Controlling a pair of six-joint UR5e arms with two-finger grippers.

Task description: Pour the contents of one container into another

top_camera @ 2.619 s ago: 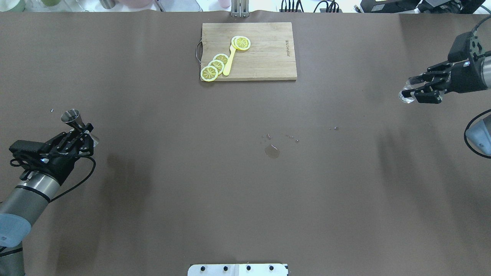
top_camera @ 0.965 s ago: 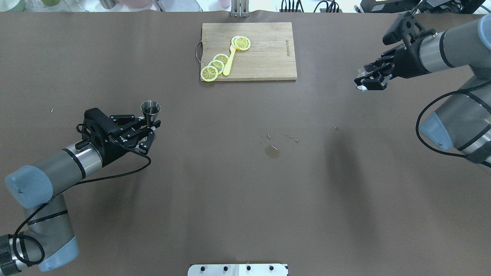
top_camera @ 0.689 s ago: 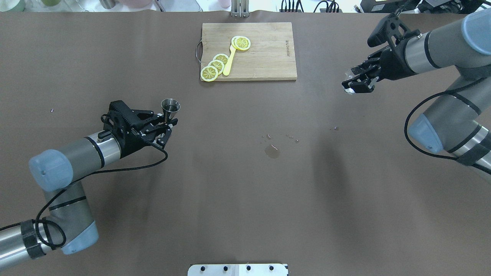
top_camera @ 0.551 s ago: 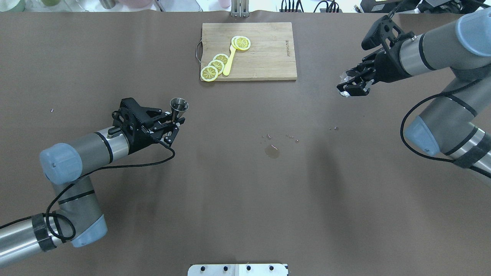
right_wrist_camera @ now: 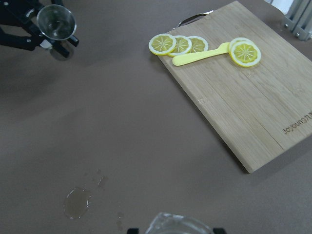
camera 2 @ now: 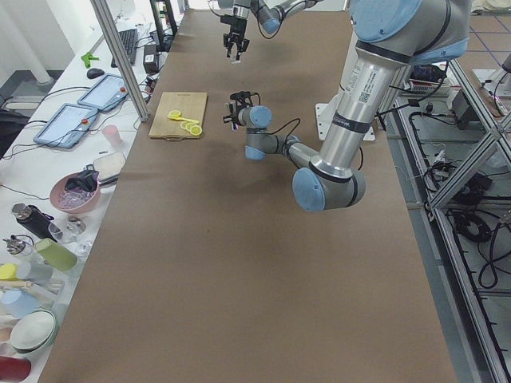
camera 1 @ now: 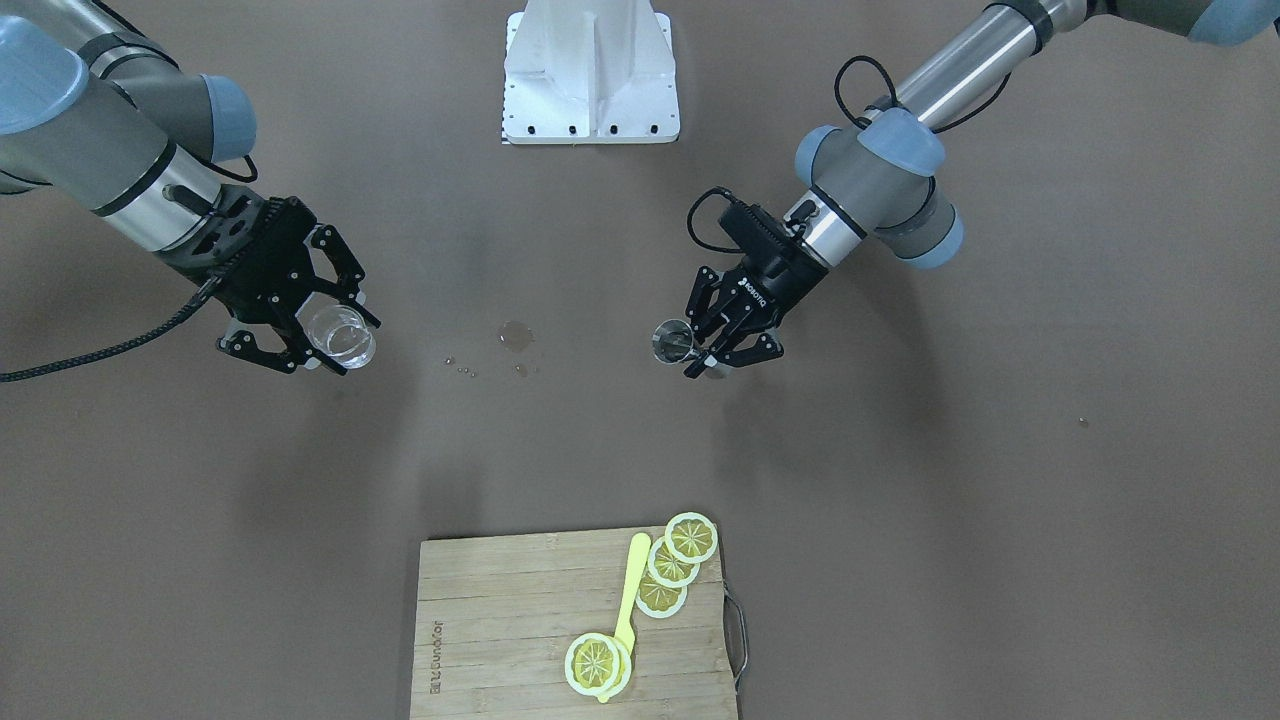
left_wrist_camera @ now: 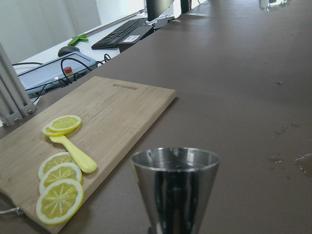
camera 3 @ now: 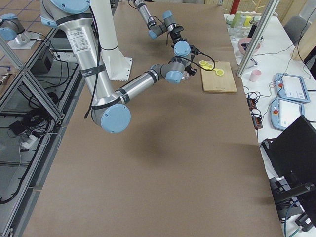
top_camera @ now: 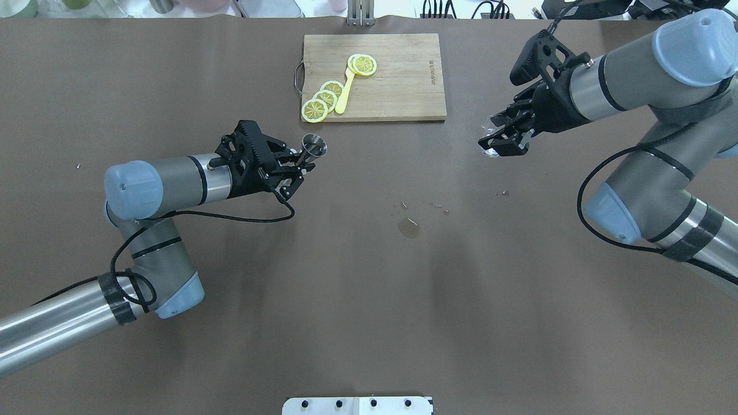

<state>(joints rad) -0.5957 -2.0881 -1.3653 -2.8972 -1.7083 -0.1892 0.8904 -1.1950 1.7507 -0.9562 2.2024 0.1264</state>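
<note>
2 containers aloft, well apart: left fingers (camera 1: 704, 346) clamped on jigger (camera 1: 671, 341), right fingers (camera 1: 352, 346) on glass (camera 1: 336, 330). Apparently no pour yet; needs bringing together, tilting.

The near arm (camera 3: 138, 84) is stretching across the brown surface (camera 3: 148, 187), the right tool (camera 3: 190, 72) hanging near a cutting board (camera 3: 222, 84) carrying lemon slices (camera 3: 208, 64); the far arm (camera 3: 157, 28) is reaching beyond.
</note>
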